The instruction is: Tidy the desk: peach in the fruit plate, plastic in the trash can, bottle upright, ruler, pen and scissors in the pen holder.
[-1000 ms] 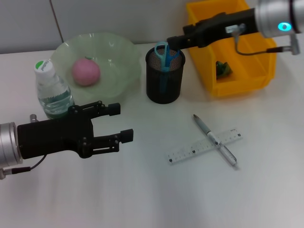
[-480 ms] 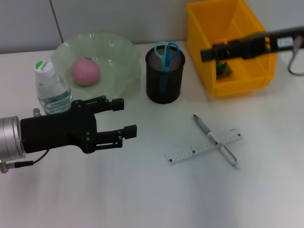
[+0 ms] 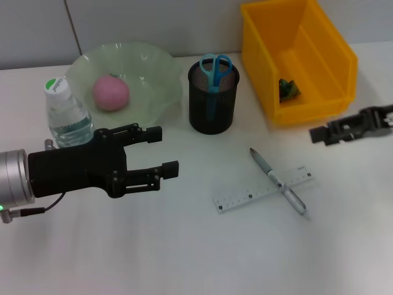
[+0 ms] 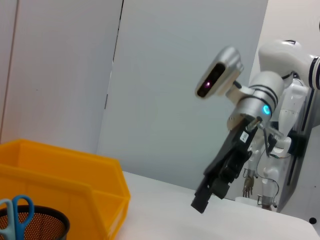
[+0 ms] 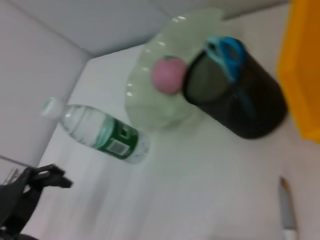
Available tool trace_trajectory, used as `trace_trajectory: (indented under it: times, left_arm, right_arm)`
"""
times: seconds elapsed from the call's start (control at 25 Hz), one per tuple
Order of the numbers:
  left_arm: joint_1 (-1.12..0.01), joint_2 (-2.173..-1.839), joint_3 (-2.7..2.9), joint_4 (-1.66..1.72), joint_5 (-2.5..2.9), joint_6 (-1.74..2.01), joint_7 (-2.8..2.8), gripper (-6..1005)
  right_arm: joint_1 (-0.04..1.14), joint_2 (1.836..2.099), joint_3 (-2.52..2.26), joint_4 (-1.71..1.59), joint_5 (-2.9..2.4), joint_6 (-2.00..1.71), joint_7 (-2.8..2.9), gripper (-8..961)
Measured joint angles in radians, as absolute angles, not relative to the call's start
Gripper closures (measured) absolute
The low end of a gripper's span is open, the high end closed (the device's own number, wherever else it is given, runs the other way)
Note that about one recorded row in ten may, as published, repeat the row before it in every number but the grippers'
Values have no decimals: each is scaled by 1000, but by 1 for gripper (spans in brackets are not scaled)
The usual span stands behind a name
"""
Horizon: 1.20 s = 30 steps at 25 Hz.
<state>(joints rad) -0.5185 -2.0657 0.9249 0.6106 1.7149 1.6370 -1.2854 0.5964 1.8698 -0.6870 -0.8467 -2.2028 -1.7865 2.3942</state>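
Three containers toward the far side of the white table (image 3: 184, 258): pale green fruit plate (image 3: 156, 70) with the pink peach (image 3: 111, 93) resting inside, near its middle; black mesh pen holder (image 3: 212, 117) at about 3 o'clock from the plate, just beside its rim, with the blue-handled scissors (image 3: 215, 66) standing in it, handles up; yellow trash can (image 3: 328, 74) at 2 o'clock from the holder, open-topped, with a small green scrap of plastic (image 3: 288, 89) lying on its floor. Upright at 8 o'clock from the plate, touching or nearly touching its rim, the water bottle (image 3: 67, 117), white cap with a green mark on top. Out on the bare surface at 5 o'clock from the pen holder, well apart from it, the clear ruler (image 3: 245, 196) lying flat with the silver pen (image 3: 277, 181) laid across it, the two crossing and touching. Left gripper (image 3: 163, 149) at 7 o'clock from the holder, black, spread wide and holding nothing, pointed toward the ruler. Right gripper (image 3: 319, 135) at 5 o'clock from the trash can, just beside its near corner; part open and holding nothing. Behind everything, a plain grey panelled wall (image 3: 153, 24)
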Motion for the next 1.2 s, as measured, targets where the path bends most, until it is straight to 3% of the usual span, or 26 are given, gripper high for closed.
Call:
trace_trajectory:
  times: [0.2, 0.44, 0.88, 1.2]
  left_arm:
    - [-518, -2066, 925, 611, 1715, 1646, -1285, 201]
    - [-518, -2066, 928, 611, 1715, 1654, -1283, 202]
    - [-516, -2066, 925, 608, 1715, 1661, -1259, 202]
    - [-520, -2069, 925, 606, 1698, 1655, -1258, 201]
  right_arm:
    - [596, 1831, -632, -741, -2283, -1766, 2396, 288]
    - [615, 1810, -628, -653, -2357, -1700, 2430, 288]
    - [670, 1817, -640, -556, -2403, -1598, 2428, 289]
    - [710, 1828, -754, -691, -2416, -1641, 2273, 289]
